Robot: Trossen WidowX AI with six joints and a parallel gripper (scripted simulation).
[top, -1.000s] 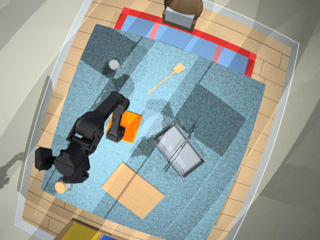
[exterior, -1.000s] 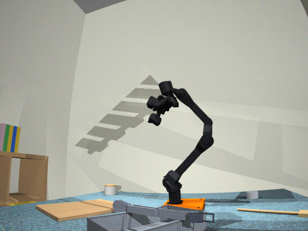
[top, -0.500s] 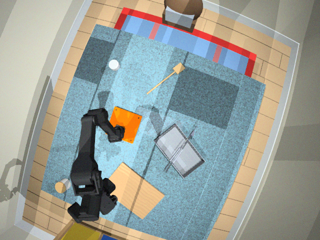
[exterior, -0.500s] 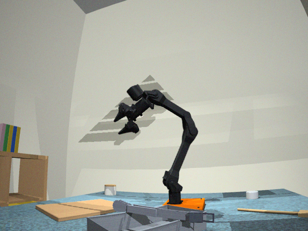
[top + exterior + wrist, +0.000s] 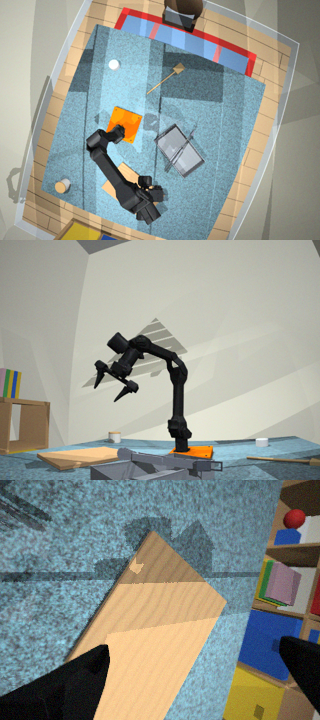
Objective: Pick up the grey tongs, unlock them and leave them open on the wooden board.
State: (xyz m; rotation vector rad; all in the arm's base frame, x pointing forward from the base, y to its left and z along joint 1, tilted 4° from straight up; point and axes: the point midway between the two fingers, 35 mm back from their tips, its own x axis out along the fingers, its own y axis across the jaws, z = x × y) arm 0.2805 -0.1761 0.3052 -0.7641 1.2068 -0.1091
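The grey tongs (image 5: pixel 178 154) (image 5: pixel 149 459) rest across the grey roasting tin (image 5: pixel 195 169) (image 5: pixel 103 473), their arms close together. In the exterior view their scalloped tip end points left and the block and loop of the hinge end are at the right. The wooden board (image 5: pixel 127 172) (image 5: pixel 85 454) (image 5: pixel 150 670) lies flat beside the tin, partly covered by the arm in the top view. My gripper (image 5: pixel 104 395) (image 5: pixel 193 648) is open and empty, high above the board and tilted downward. Its fingertips are hard to make out in the top view.
The orange base plate (image 5: pixel 135 129) (image 5: pixel 199 451) is left of the tin in the top view. A wooden-lidded jar (image 5: pixel 61 187) (image 5: pixel 114 437), a white cylinder (image 5: pixel 113 64) (image 5: pixel 262 442) and a wooden mallet (image 5: pixel 178 68) (image 5: pixel 314 461) stand or lie farther off. A shelf (image 5: pixel 33 420) stands past the board.
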